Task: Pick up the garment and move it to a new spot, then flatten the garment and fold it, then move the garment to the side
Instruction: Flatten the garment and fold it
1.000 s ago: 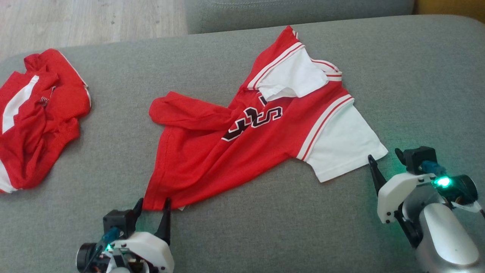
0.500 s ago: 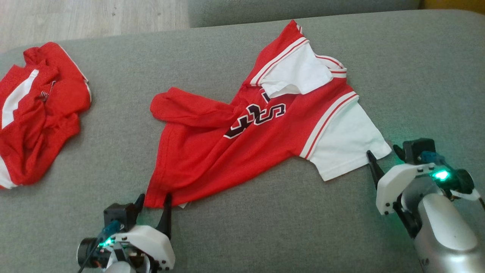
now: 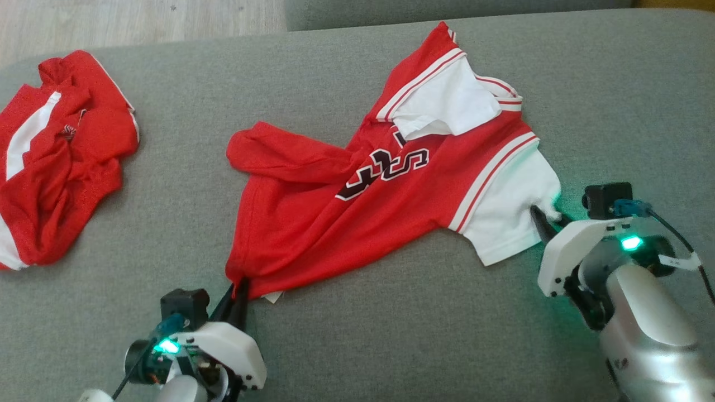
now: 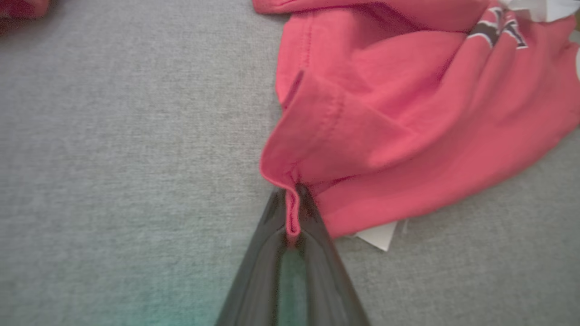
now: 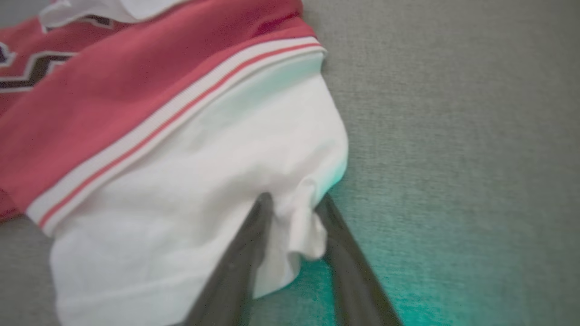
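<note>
The garment [image 3: 357, 218] lies diagonally between the arms; left gripper [image 3: 238, 283], lower left, is clamped on its hem corner [image 4: 292, 213]; right gripper [image 3: 546, 218], mid-right, straddles the white sleeve [image 5: 204, 181]; whether it grips, I cannot tell.

We see wide grey fabric cushion [image 3: 357, 346] spanning frame, plain weave, evenly lit. Pale wood floor [image 3: 139, 19] at far left beyond it. We spot second grey cushion [image 3: 447, 8] behind, yellow sliver [image 3: 684, 3] in far right corner.
</note>
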Controlling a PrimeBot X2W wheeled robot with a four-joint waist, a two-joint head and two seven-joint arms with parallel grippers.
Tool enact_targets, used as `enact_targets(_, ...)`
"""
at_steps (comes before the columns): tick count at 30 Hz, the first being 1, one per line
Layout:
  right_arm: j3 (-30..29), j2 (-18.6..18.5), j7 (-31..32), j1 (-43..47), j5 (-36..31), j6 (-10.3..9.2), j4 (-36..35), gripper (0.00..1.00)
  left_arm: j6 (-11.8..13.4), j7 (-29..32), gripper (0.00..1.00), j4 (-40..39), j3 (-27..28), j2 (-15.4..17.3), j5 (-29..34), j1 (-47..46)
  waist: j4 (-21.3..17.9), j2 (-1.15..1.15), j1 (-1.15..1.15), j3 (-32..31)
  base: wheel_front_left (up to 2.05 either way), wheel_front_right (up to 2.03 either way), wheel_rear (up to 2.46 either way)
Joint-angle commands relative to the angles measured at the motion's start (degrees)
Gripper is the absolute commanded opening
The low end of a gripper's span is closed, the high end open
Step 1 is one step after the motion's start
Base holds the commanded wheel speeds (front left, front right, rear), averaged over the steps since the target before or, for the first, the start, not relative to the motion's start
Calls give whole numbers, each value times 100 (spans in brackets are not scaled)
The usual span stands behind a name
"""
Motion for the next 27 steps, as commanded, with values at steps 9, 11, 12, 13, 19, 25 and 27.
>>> enact_targets(9, -530, 206, -408, 423, 2345, 44, -1863, 0, -275, 385, 0, -982, 401, -45, -960, 371, -138, 0, 0, -292, 0, 0, 0)
enact_targets(11, -803, 74, -297, 648, 2813, 44, -2694, 0, -338, 634, 0, -1777, 528, -18, -1373, 580, -178, 0, 0, -382, 0, 0, 0)
enact_targets(12, -956, 2, -197, 793, 3005, 44, -3131, 0, -357, 794, 0, -2245, 587, 9, -1585, 690, -194, 0, 0, -428, 0, 0, 0)
enact_targets(13, -1124, -57, -68, 941, 3179, 44, -3585, 0, -368, 966, 0, -2748, 648, 41, -1799, 790, -216, 0, 0, -466, 0, 0, 0)
enact_targets(19, -2092, -70, 772, 1555, 3771, 44, -5792, 0, -143, 1864, 0, -5194, 959, 87, -2907, 963, -328, 0, 0, -582, 0, 0, 0)
enact_targets(25, -3099, 437, 1962, 1267, 4195, 44, -7570, 0, 548, 2849, 0, -6956, 1007, 89, -3778, 128, -494, 0, 0, -531, 0, 0, 0)
enact_targets(27, -3376, 574, 2353, 841, 4212, 44, -7745, 0, 849, 3130, 0, -7139, 1080, 100, -3953, -363, -561, 0, 0, -438, 0, 0, 0)
